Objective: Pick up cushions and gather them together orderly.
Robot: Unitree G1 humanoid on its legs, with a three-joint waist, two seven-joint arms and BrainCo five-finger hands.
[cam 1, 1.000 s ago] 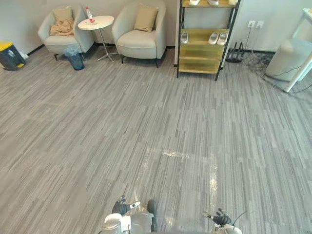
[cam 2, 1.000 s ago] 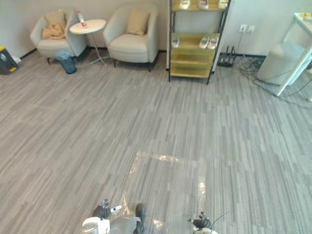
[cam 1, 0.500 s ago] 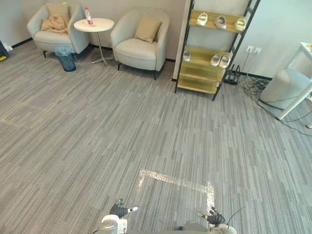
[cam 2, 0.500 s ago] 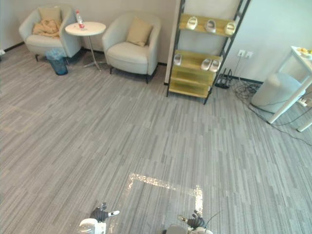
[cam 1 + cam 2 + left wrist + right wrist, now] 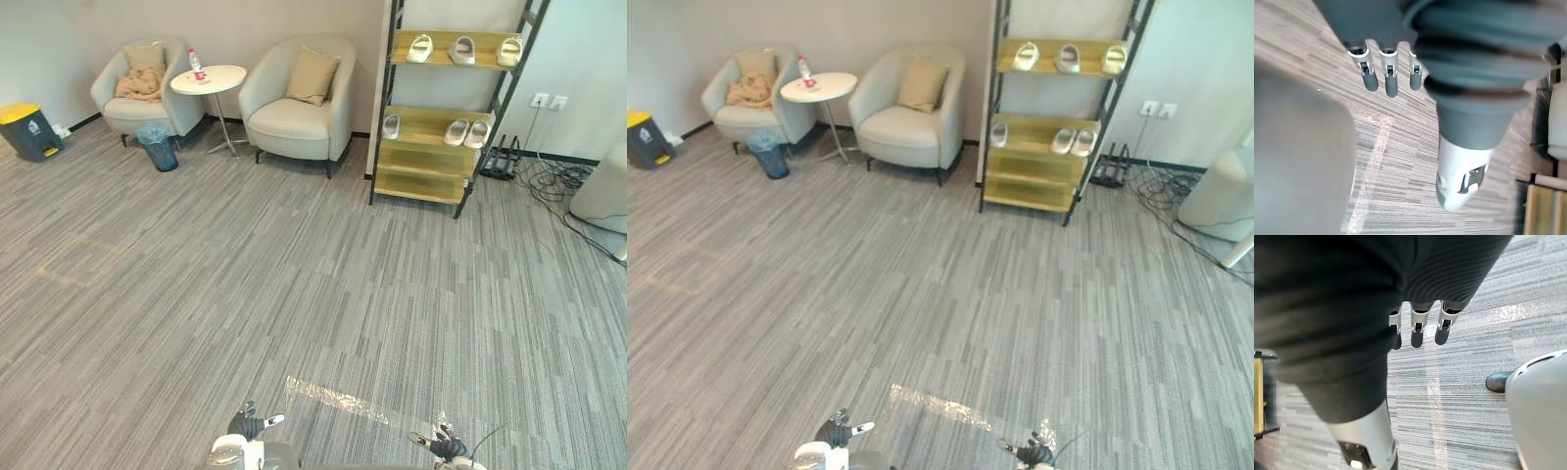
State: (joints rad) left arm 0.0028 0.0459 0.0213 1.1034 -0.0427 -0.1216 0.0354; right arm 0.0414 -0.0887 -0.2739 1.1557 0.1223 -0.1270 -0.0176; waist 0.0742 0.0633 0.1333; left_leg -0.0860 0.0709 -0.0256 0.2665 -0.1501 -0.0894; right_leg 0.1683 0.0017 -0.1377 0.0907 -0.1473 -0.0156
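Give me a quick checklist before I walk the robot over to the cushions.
1. Tan square cushion on right cream armchair located: ok.
2. Second tan cushion on left cream armchair located: ok.
3. Left hand empty, fingers straight: ok.
4. Right hand empty, fingers straight: ok.
5. Cushions within reach: not ok, both far across the grey carpet.
6. Crumpled beige cloth clear of the left cushion: cannot tell.

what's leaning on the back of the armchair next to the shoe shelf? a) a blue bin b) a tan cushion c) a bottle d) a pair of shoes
b: a tan cushion leans against the back of that armchair; the bottle stands on the round table.
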